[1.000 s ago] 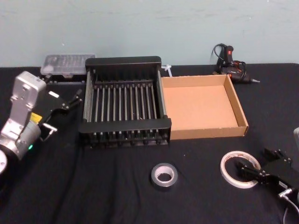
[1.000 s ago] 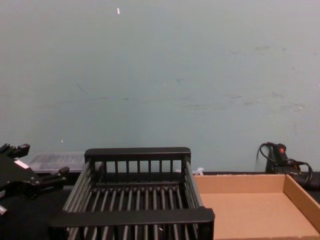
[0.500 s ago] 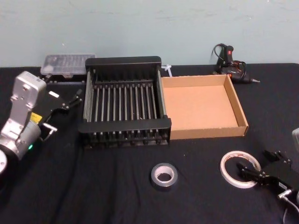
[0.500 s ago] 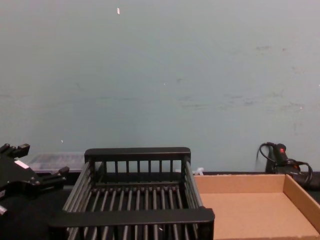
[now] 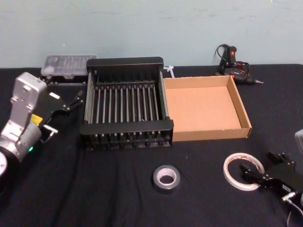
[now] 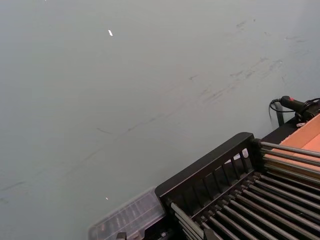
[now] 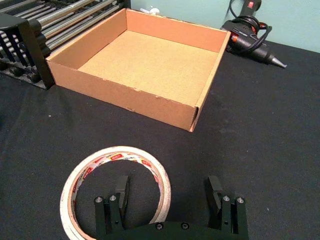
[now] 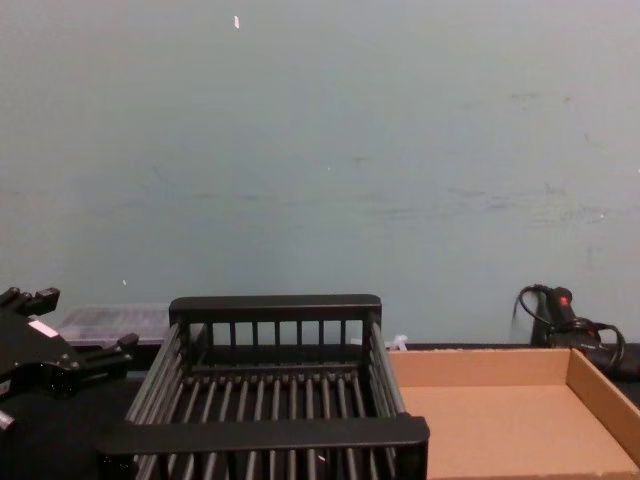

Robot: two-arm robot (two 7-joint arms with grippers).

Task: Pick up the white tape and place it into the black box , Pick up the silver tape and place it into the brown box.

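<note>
The white tape (image 5: pixel 235 162) (image 7: pixel 120 153) lies flat on the black cloth at the near right. My right gripper (image 5: pixel 258 164) (image 7: pixel 166 189) is open and low at the tape's right side. One finger stands over the ring's hole and the other outside the ring. The silver tape (image 5: pixel 166 169) lies flat near the table's front middle, with no gripper near it. The black box (image 5: pixel 127 126) (image 8: pixel 270 435) (image 6: pixel 210 170) and the brown box (image 5: pixel 208 135) (image 7: pixel 125 97) (image 8: pixel 480 368) stand side by side, both with nothing inside. My left gripper (image 5: pixel 66 113) (image 8: pixel 80 320) hangs open to the left of the black box.
A black glue gun (image 5: pixel 234 64) (image 7: pixel 250 35) (image 8: pixel 565 315) with its cord lies behind the brown box at the back right. A clear plastic case (image 5: pixel 66 64) (image 6: pixel 130 220) sits behind the black box's left corner. Black cloth covers the table.
My right gripper has stayed in place beside the white tape. Both tapes, both boxes and the left arm have not moved.
</note>
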